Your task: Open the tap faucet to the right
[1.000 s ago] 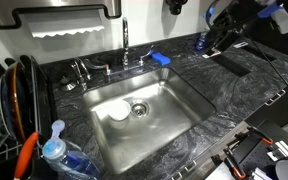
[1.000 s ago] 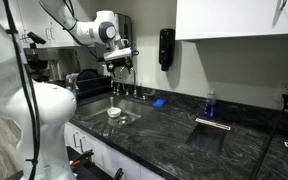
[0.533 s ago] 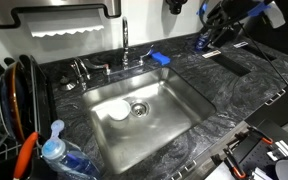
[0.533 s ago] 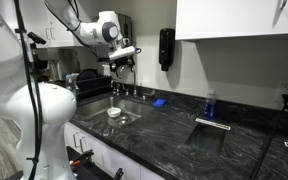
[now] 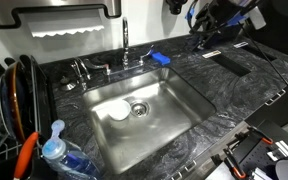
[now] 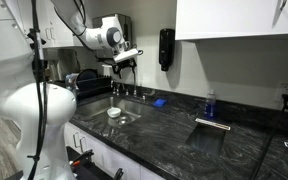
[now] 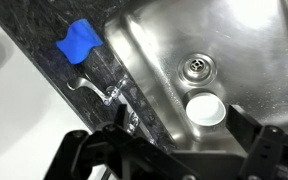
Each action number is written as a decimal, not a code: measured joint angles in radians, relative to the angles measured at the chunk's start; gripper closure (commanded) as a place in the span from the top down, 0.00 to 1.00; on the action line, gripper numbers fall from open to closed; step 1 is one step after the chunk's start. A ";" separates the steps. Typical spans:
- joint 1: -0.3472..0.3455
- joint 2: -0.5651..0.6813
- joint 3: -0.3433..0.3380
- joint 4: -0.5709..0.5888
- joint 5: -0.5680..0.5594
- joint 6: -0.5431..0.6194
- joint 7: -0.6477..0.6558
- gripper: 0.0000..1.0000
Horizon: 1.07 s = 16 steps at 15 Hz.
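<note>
The tap faucet (image 5: 125, 40) is a tall slim chrome spout that stands behind the steel sink (image 5: 184, 100), at the middle of its back rim. From above in the wrist view it (image 7: 112, 95) shows as a small shiny piece on the dark counter beside the sink (image 7: 244, 40). My gripper (image 5: 204, 25) hangs in the air to the right of the faucet and apart from it. In an exterior view my gripper (image 6: 124, 62) is above the back of the sink. In the wrist view its two dark fingers (image 7: 174, 150) stand wide open and empty.
A blue sponge (image 5: 160, 58) lies on the counter right of the faucet and shows in the wrist view (image 7: 79, 42). A white round dish (image 5: 119, 113) lies in the sink near the drain (image 7: 196, 68). A dish rack (image 5: 9, 100) and a blue bottle (image 5: 54, 150) stand at the left. Short chrome fittings (image 5: 81, 70) sit left of the faucet.
My gripper has moved towards the faucet, leftward and slightly up in the overhead exterior view. Its fingers stay open. Nothing else has moved.
</note>
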<state>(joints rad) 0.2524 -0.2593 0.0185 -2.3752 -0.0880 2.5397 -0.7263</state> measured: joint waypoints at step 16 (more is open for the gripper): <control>-0.090 0.482 0.002 0.320 -0.048 0.305 -0.608 1.00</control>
<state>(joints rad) 0.1626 0.2225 0.0205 -2.0555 -0.1355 2.8449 -1.3343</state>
